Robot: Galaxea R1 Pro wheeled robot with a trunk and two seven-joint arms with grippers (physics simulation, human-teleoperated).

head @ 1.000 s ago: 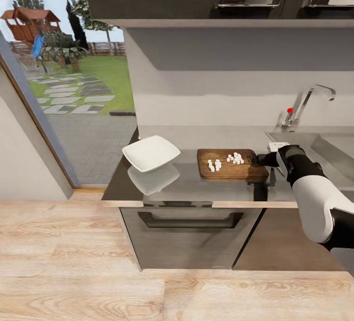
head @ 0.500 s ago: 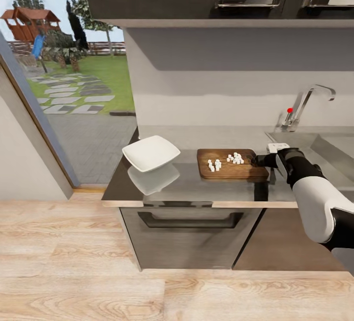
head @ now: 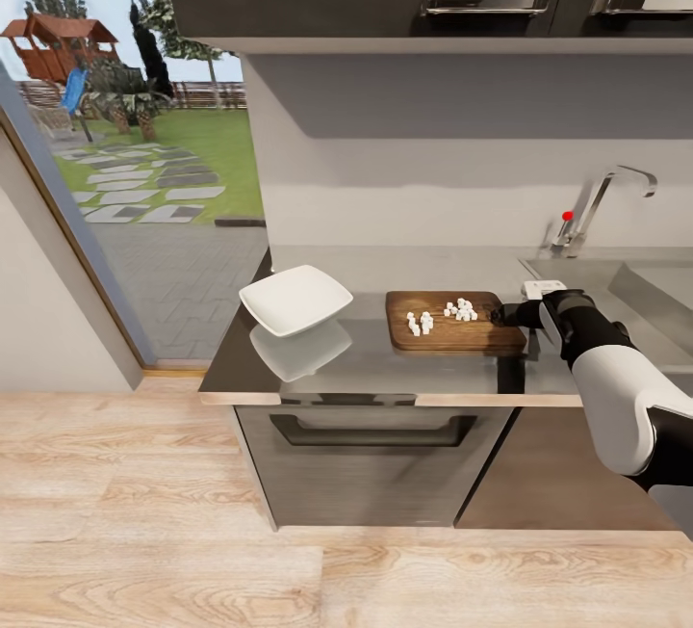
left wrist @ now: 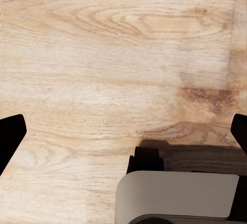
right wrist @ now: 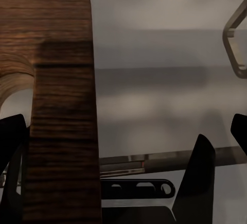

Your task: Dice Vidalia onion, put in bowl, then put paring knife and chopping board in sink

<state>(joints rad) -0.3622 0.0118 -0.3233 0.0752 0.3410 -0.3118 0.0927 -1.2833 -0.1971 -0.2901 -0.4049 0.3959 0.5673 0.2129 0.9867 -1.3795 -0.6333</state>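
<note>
Whitish diced onion (head: 460, 309) is scattered on the chopping board (head: 452, 331). The board's 3 o'clock edge is between the right pincer's open jaws. The left pincer (left wrist: 123, 131) is spread above the wood floor (left wrist: 103, 54).

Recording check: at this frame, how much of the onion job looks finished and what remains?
Done: the onion is diced, white bits lying on the chopping board. In hand: the right gripper sits at the board's right end; it is open, not gripping. Left: the bowl on the countertop holds no dice, and the board is not in the sink. The left gripper faces the floor, open.
</note>
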